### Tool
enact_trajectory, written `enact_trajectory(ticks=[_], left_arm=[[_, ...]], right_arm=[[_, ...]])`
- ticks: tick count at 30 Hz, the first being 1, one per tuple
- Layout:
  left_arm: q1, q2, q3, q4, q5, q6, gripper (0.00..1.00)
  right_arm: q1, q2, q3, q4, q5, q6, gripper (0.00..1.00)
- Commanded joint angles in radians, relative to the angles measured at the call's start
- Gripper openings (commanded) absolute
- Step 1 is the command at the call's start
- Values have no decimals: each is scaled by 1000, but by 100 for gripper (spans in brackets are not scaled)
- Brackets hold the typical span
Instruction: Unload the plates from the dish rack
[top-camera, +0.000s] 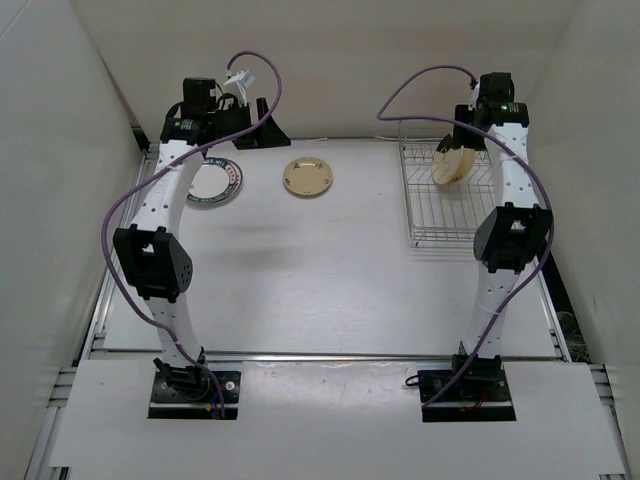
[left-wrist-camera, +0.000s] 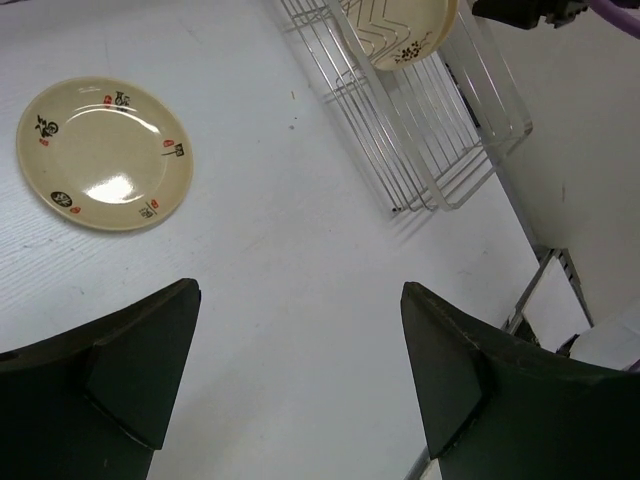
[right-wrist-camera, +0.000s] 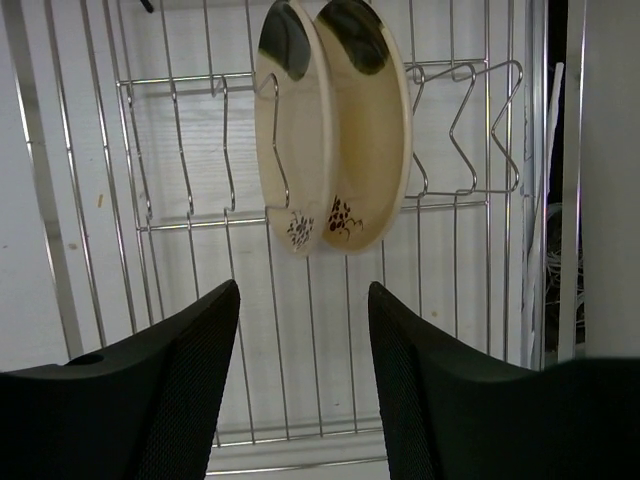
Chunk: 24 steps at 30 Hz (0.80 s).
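Right gripper: fingers moderately apart, nothing between them, no contact with any object; it is positioned over the dish rack, pointing at the standing plates. These are two cream plates with dark patches, set on edge among the wire dividers of the rack; they lean close together, and the fingertips stop short of their rims.

Left gripper: fingers spread wide, empty, touching nothing; it is raised above the counter near the back edge, left of centre, with only bare surface showing in the gap between its fingers.

Unloaded items: the flat cream plate lies face up on the counter, well apart from the rack; the dark-rimmed plate lies flat to its left, partly hidden under the left arm in the top view.

The rack sits at the far right of the counter, beside the right arm.
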<state>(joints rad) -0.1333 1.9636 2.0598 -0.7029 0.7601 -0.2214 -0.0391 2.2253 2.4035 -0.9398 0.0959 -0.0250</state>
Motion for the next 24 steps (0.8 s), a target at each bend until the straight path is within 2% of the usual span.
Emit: enact_trajectory(ticks=[1,3,8,15,19,20,21,22,24], left_arm=[[0,-51,-33,-56,-4,53,92],[0,-60,-43,-66,-4,62,92],[0,-100,-82,-75,-13,80,93],[0,-120,-113,-84,-31,80,93],[0,-120,-122,-93,-41,90,93],[0,-120,-122,-93,-41,90,93],[0,-120,-122,-93,-41,90,93],[0,-120,-122,-93,-41,90,93],[0,-120,-122,-93,-41,90,93]], right_arm=[[-5,39,57,48,34,11,58],[-5,68,84,58,34,11,51],[-5,134,123,68,45,2,43],[-5,200,157,98,77,-16,43],[-5,238,186,98,87,-16,33],[4,238,186,98,87,-16,26],[4,247,197,98,96,-16,23],[4,247,197,98,96,-26,14],[13,235,197,98,96,-26,7]])
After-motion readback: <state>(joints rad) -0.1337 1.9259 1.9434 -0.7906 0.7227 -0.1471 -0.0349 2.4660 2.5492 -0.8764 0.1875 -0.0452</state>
